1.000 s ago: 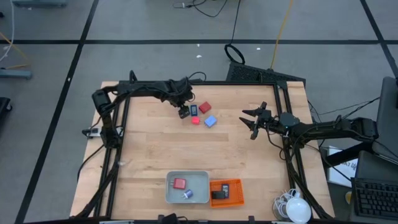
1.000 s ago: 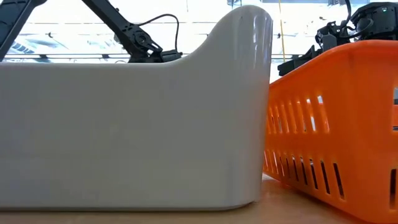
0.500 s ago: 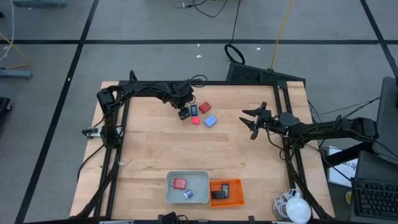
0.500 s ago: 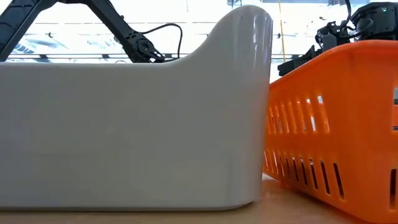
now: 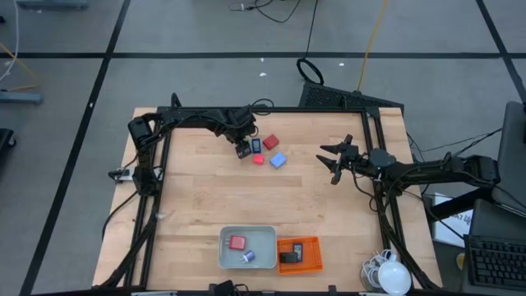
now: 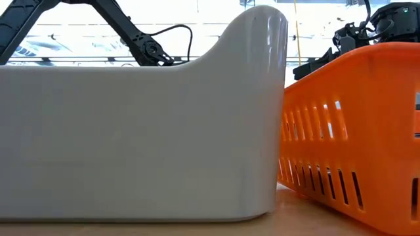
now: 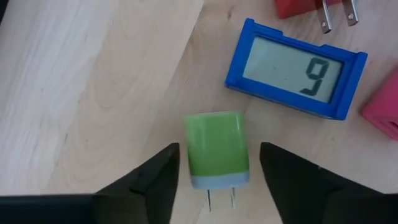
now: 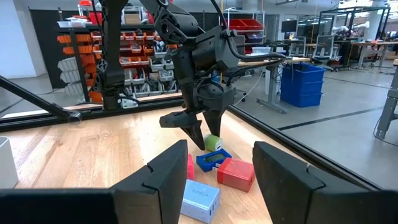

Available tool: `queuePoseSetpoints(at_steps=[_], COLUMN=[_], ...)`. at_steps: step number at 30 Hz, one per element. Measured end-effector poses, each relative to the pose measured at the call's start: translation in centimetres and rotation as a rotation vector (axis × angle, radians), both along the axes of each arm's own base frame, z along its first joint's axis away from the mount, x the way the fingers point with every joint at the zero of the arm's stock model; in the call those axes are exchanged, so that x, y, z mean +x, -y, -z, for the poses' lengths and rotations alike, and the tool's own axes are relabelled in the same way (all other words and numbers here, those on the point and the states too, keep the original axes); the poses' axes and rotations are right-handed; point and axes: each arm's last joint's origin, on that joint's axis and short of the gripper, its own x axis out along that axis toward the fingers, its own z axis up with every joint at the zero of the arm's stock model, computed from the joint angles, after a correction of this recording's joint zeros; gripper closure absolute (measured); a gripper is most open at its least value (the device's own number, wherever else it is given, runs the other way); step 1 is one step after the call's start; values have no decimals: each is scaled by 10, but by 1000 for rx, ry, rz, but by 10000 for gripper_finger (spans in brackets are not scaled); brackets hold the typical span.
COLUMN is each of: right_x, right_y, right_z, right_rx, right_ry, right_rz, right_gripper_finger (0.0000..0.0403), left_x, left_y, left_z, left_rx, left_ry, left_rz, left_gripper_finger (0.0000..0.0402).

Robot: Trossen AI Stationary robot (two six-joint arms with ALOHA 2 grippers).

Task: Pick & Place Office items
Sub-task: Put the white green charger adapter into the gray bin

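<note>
My left gripper (image 5: 243, 149) hangs open near the table's far edge. In the left wrist view its fingers (image 7: 219, 149) stand on either side of a green plug block (image 7: 214, 142) that lies flat on the wood; I see no touch. Beside it lie a blue display piece (image 7: 295, 68), a red block (image 5: 270, 143), a pink piece (image 5: 258, 159) and a light blue block (image 5: 278, 160). My right gripper (image 5: 328, 163) waits open to their right, pointing at them (image 8: 219, 147). A red block (image 5: 237, 242) and a white-blue piece (image 5: 249, 256) lie in the tray.
The grey tray (image 5: 263, 233) and the orange mesh basket (image 5: 315, 254), which holds black flat pieces (image 5: 289, 257), stand at the near edge and fill the low view (image 6: 131, 131). Bare wood lies between them and the cluster. A white lamp (image 5: 393, 277) sits off the near right corner.
My left arm has sunk a little over the green plug block, its elbow dropping in the low view, and has kept still for the last half second. The pieces on the table have not moved.
</note>
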Motion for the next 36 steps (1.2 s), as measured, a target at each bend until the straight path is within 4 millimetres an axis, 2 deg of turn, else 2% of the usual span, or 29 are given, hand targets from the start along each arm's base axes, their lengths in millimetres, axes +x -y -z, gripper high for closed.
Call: queuePoseSetpoints(at_steps=[6, 11, 21, 27, 36], right_x=[0, 0, 0, 0, 0], right_y=[0, 0, 0, 0, 0], right_z=[0, 0, 0, 0, 0], right_rx=[0, 0, 0, 0, 0], right_ry=[-1, 0, 0, -1, -1], right_rz=[0, 0, 0, 0, 0], right_gripper_finger=[232, 232, 232, 232, 232], left_x=[0, 1, 4, 4, 6], left_y=[0, -1, -2, -1, 3], left_z=[0, 0, -2, -2, -2], left_rx=[0, 5, 13, 11, 14], left_ry=[2, 12, 46, 44, 40], left_rz=[-3, -5, -26, -26, -18], left_gripper_finger=[230, 256, 232, 274, 274])
